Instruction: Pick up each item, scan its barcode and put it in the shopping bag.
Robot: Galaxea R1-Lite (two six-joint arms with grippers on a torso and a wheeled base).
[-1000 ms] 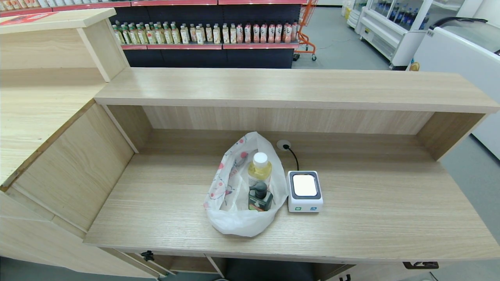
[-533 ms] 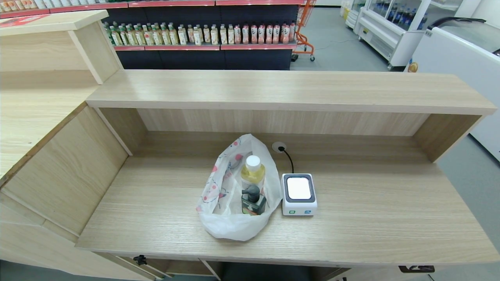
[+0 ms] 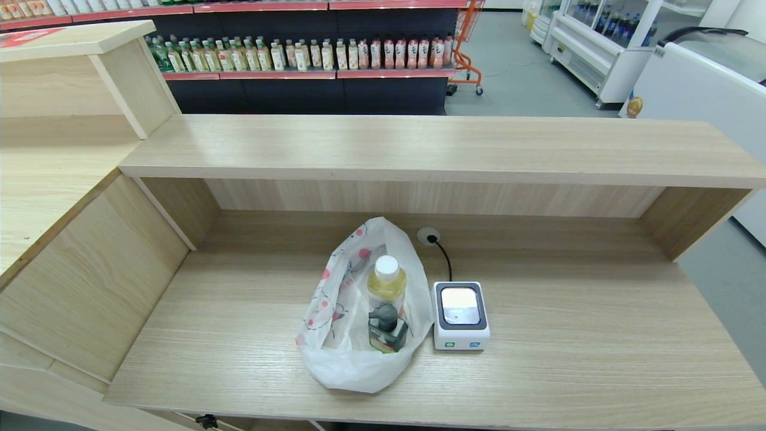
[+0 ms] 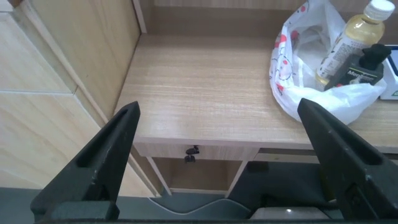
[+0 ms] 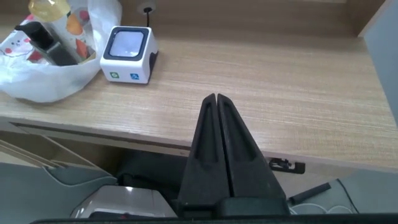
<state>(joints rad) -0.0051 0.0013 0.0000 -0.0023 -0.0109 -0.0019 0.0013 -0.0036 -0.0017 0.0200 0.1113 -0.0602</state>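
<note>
Left gripper (image 4: 217, 124) stands wide and empty, right gripper (image 5: 216, 99) pinched closed, both off the desk's (image 3: 568, 359) front edge; with yellow bottle (image 3: 386, 281) and pump bottle (image 3: 387, 329) inside the shopping bag (image 3: 347, 365) at mid-desk, I judge bagging done, leaving only a check.

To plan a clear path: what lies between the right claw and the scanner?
Bare counter top lies between the right claw and the scanner, as the right wrist view shows.
</note>
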